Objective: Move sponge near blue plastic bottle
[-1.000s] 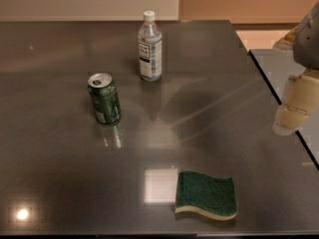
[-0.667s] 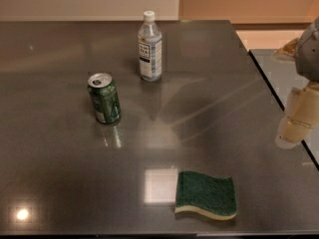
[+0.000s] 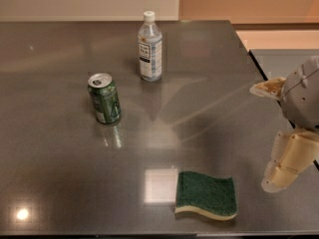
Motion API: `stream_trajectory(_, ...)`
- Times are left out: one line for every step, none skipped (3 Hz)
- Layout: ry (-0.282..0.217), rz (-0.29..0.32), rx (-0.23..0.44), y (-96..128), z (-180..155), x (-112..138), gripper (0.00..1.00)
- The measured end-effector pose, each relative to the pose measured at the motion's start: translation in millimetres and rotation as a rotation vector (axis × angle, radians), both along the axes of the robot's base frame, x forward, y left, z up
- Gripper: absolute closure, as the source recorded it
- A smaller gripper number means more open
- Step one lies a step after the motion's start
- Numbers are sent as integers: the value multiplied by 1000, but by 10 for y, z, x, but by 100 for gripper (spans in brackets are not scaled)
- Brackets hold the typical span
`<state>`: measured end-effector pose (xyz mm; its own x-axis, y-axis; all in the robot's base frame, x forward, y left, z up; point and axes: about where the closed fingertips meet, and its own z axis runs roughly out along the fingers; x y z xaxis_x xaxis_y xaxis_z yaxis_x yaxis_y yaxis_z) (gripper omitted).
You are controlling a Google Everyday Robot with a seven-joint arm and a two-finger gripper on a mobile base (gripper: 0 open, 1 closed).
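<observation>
The sponge (image 3: 207, 194), dark green on top with a pale yellow layer below, lies flat near the table's front edge, right of centre. The blue plastic bottle (image 3: 150, 47), clear with a white cap and a white-and-blue label, stands upright at the back centre of the table. My gripper (image 3: 286, 164), cream-coloured, hangs above the table's right side, to the right of the sponge and apart from it. It holds nothing that I can see.
A green drink can (image 3: 104, 98) stands upright left of centre, in front and to the left of the bottle. The dark grey table (image 3: 60, 148) ends at its right edge (image 3: 256, 66) near my arm. A bright light reflection sits left of the sponge.
My gripper has moved down and slightly left, closer to the sponge. The sponge, bottle and can have not moved.
</observation>
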<state>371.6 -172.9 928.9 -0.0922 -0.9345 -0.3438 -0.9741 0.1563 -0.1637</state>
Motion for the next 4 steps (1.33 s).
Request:
stream_trajectory(17,59,41,257,-256,-192,0)
stream_trajectory(47,95,50,440,-527,-374,0)
stream_trajectory(59,121,58,566,-711,-531,0)
stream_trajectory(58,140,65,648,-836,-648,0)
